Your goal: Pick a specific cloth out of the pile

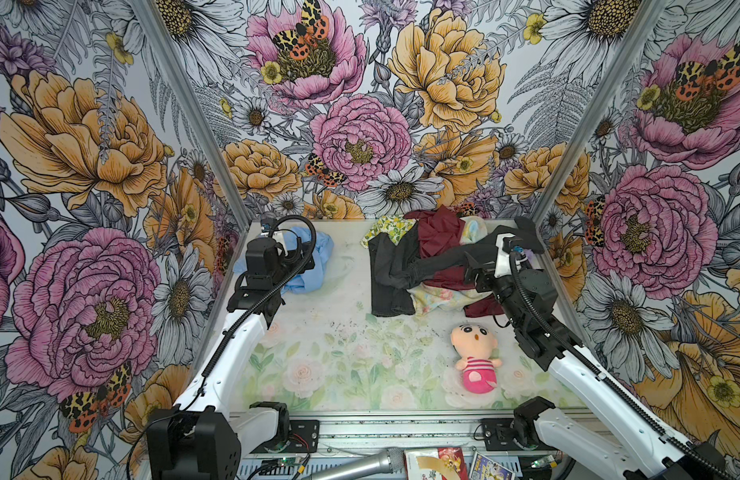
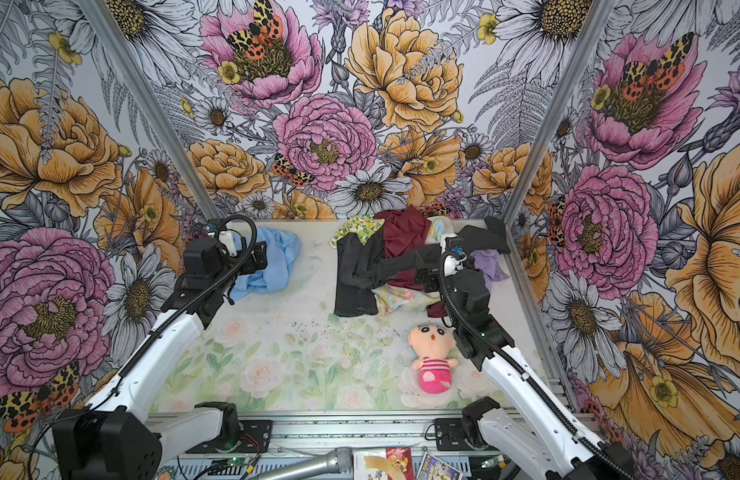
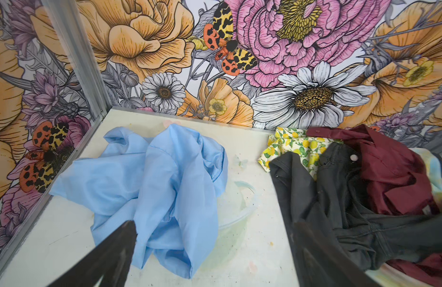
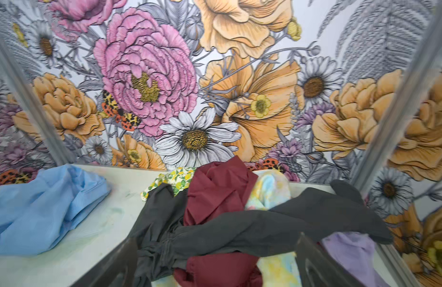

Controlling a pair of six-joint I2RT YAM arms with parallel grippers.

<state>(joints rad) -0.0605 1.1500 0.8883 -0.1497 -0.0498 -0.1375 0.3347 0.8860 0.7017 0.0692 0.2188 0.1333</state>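
Nearest to me, a small plush doll with a peach face and pink striped body (image 1: 476, 353) lies on its back on the pale flower-printed table (image 1: 339, 365); I take it as my landmark. Just beyond the doll sits the pile (image 1: 426, 266), a heap of dark grey, maroon, pastel floral and lemon-print garments, with a pale lavender piece (image 2: 488, 266) at its far right edge. My right gripper (image 4: 215, 263) hangs over the pile's near side, its jaws spread wide with nothing between them, the dark grey fabric lying below. Far to the left of the doll, and well apart from the pile, the cloth (image 3: 160, 184), a crumpled light sky-blue garment of thin smooth fabric, lies near the back left corner. My left gripper (image 3: 212, 253) hovers over its near edge, jaws fully apart and holding nothing.
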